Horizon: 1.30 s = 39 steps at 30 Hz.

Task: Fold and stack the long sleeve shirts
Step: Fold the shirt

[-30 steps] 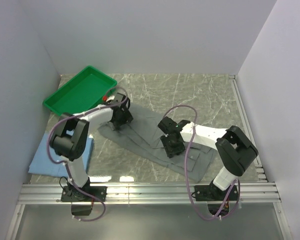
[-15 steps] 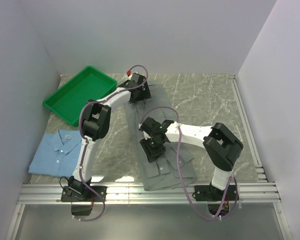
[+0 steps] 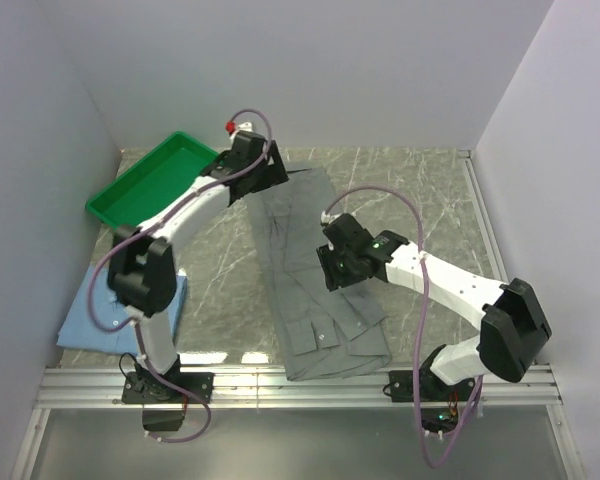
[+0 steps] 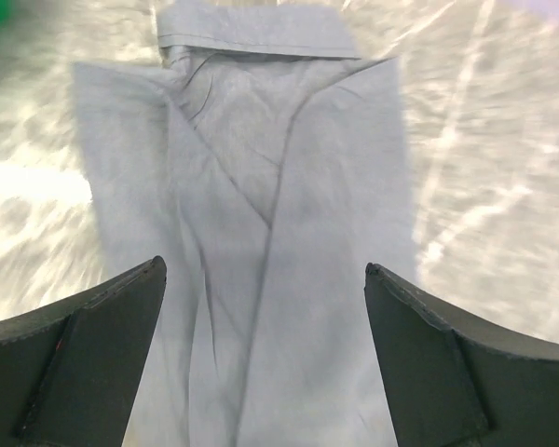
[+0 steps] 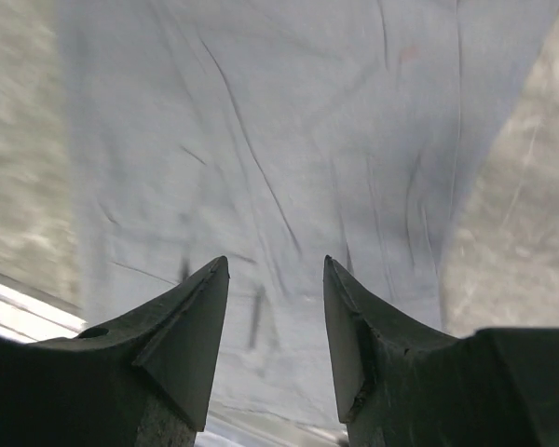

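The grey shirt point(image 3: 315, 270) lies stretched lengthways on the marble table, from the far middle to the front edge, with its sleeves folded in. My left gripper point(image 3: 265, 178) hovers over its far end, open and empty; the left wrist view shows the grey cloth point(image 4: 270, 214) between my wide-open fingers point(image 4: 93, 354). My right gripper point(image 3: 338, 268) is over the shirt's middle right, open and empty; the right wrist view shows the grey cloth point(image 5: 289, 149) below. The light blue shirt point(image 3: 85, 320) lies folded at the front left, partly hidden by my left arm.
A green plastic tray point(image 3: 155, 185) stands at the back left, close to my left gripper. White walls close in the table on three sides. A metal rail point(image 3: 300, 380) runs along the front edge.
My left gripper has risen at the shirt's far end. My right gripper has let go and risen. The grey shirt, slanted a second ago, lies straight.
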### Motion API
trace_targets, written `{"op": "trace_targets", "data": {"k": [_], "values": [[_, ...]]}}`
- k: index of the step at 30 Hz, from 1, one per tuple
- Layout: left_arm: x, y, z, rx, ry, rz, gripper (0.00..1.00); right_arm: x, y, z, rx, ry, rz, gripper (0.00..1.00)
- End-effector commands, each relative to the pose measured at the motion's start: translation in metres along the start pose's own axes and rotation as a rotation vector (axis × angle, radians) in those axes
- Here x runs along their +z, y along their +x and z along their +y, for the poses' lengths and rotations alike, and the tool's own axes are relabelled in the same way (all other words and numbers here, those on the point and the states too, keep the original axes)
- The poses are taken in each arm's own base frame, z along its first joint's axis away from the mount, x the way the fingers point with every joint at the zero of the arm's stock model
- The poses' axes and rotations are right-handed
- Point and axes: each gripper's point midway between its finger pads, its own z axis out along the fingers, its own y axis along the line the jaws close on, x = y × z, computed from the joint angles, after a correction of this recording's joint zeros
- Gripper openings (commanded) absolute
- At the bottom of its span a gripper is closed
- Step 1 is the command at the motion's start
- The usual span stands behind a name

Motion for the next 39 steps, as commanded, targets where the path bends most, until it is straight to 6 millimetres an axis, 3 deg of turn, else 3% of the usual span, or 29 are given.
{"op": "trace_targets", "data": {"k": [1, 2, 4, 7, 10, 12, 13, 15, 16, 17, 20, 26, 33, 36, 39], "values": [[-0.040, 0.011, 0.019, -0.041, -0.047, 0.024, 0.94, 0.005, 0.032, -0.010, -0.047, 0.045, 0.086, 0.52], [-0.057, 0.005, 0.019, -0.049, -0.037, 0.004, 0.94, 0.006, 0.036, -0.010, -0.056, 0.044, 0.096, 0.52], [-0.070, 0.015, 0.035, -0.048, -0.076, 0.013, 0.94, 0.009, 0.046, -0.010, -0.065, 0.049, 0.124, 0.52], [-0.111, 0.006, 0.048, -0.045, -0.081, -0.050, 0.93, 0.015, 0.057, -0.008, -0.073, 0.048, 0.155, 0.52], [-0.129, 0.015, 0.069, -0.026, -0.123, -0.069, 0.93, 0.022, 0.066, -0.006, -0.089, 0.045, 0.189, 0.51], [-0.149, 0.008, 0.077, -0.024, -0.129, -0.130, 0.93, 0.025, 0.069, -0.001, -0.119, 0.044, 0.206, 0.49], [-0.150, 0.020, 0.089, 0.005, -0.146, -0.118, 0.93, 0.027, 0.070, -0.001, -0.124, 0.048, 0.210, 0.49], [-0.168, 0.013, 0.095, 0.006, -0.128, -0.192, 0.94, 0.033, 0.073, 0.002, -0.138, 0.054, 0.233, 0.49], [-0.168, 0.026, 0.107, 0.033, -0.146, -0.182, 0.94, 0.034, 0.075, 0.002, -0.145, 0.061, 0.246, 0.48], [-0.183, 0.021, 0.109, 0.026, -0.127, -0.227, 0.94, 0.036, 0.077, 0.003, -0.159, 0.068, 0.252, 0.48], [-0.203, 0.024, 0.127, 0.033, -0.141, -0.296, 0.94, 0.041, 0.081, 0.007, -0.179, 0.068, 0.272, 0.47], [-0.215, 0.033, 0.155, 0.037, -0.202, -0.356, 0.94, 0.047, 0.088, 0.003, -0.199, 0.108, 0.297, 0.37], [-0.205, 0.036, 0.157, 0.045, -0.225, -0.340, 0.93, 0.047, 0.088, 0.000, -0.211, 0.129, 0.296, 0.17], [-0.203, 0.036, 0.158, 0.056, -0.231, -0.337, 0.93, 0.044, 0.084, 0.000, -0.213, 0.126, 0.282, 0.03], [-0.203, 0.035, 0.157, 0.059, -0.225, -0.341, 0.93, 0.035, 0.078, 0.004, -0.212, 0.115, 0.274, 0.00]]}}
